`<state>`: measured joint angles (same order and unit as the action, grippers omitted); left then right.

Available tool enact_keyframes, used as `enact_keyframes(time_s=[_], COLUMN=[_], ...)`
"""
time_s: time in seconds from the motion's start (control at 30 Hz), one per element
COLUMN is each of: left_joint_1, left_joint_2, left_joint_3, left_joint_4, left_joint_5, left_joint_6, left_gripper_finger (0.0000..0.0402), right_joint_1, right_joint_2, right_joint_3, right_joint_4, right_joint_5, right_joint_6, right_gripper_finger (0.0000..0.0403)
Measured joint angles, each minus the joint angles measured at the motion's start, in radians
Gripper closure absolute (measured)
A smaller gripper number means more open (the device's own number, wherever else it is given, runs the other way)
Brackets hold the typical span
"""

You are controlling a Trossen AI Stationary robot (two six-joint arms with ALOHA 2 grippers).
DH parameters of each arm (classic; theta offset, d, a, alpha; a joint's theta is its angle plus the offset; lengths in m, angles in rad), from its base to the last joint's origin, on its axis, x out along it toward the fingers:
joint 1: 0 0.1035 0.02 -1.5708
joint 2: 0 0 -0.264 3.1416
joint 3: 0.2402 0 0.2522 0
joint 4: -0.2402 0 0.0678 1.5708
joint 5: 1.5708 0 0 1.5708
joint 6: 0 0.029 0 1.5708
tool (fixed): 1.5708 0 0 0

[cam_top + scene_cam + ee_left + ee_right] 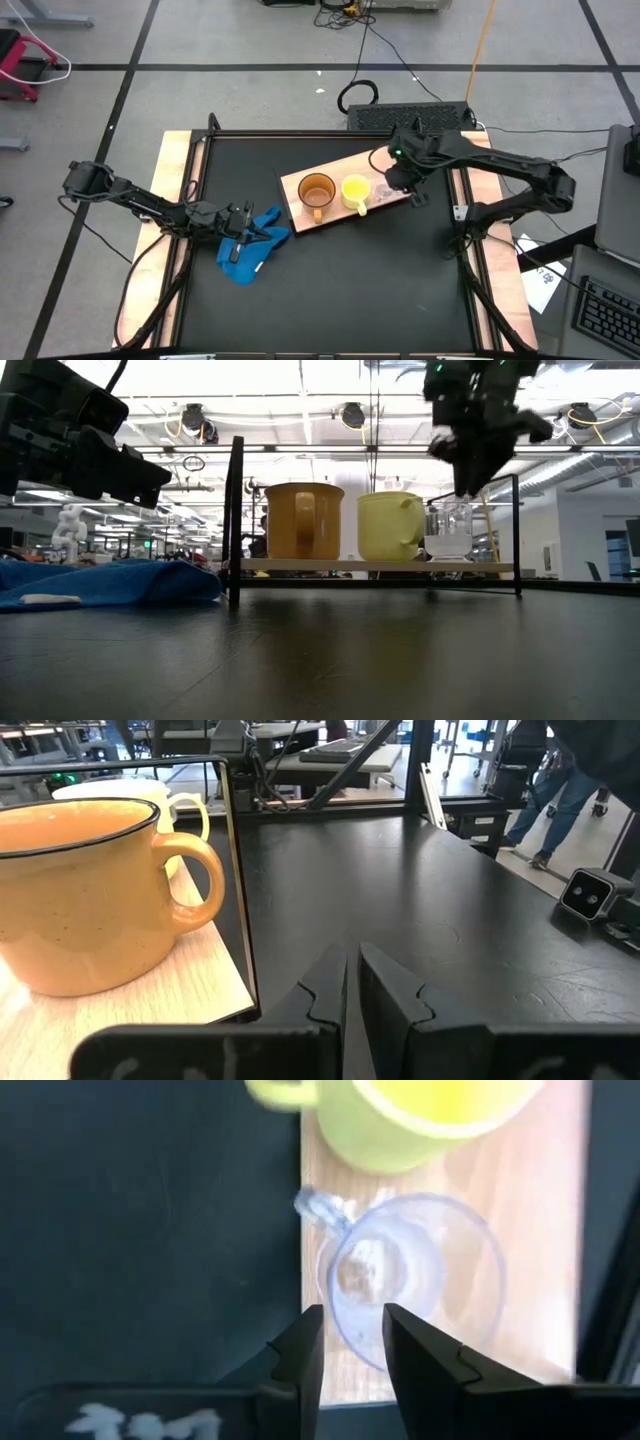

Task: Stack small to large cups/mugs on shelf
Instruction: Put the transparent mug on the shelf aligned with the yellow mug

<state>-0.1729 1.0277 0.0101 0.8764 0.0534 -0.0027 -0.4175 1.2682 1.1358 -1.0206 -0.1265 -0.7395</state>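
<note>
We note three vessels in a row on the light-wood shelf [300,184], upright, mouths up: orange-brown mug [316,192] with dark rim, yellow mug [355,190] beside it, small clear plastic cup [447,528] last. The shelf's long axis runs along that row. The right claw [352,1342] hangs directly above the clear cup, fingers parted around its rim, not clamping. The left claw [351,982] is closed, empty, just off the shelf's edge, over the blue cloth [250,250].
</note>
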Motion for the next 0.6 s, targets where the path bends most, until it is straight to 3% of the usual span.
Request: enact_keyframes(time_s=[0.23,0.47,0.6], left_joint_1=[0.0,0.0,0.0], left_joint_2=[0.0,0.0,0.0], left_joint_3=[0.0,0.0,0.0], left_joint_4=[0.002,0.011,0.011], left_joint_5=[0.004,0.003,0.003], left_joint_6=[0.001,0.001,0.0], left_gripper_finger=[0.0371,0.0371,0.0371], right_joint_1=[0.048,0.173,0.266], right_joint_2=[-0.153,-0.24,-0.263], right_joint_3=[0.0,-0.107,-0.201], right_joint_4=[0.106,0.37,0.506], right_joint_5=[-0.001,-0.004,0.059], right_joint_6=[0.164,0.369,0.498], right_gripper_finger=[0.0313,0.0392,0.04])
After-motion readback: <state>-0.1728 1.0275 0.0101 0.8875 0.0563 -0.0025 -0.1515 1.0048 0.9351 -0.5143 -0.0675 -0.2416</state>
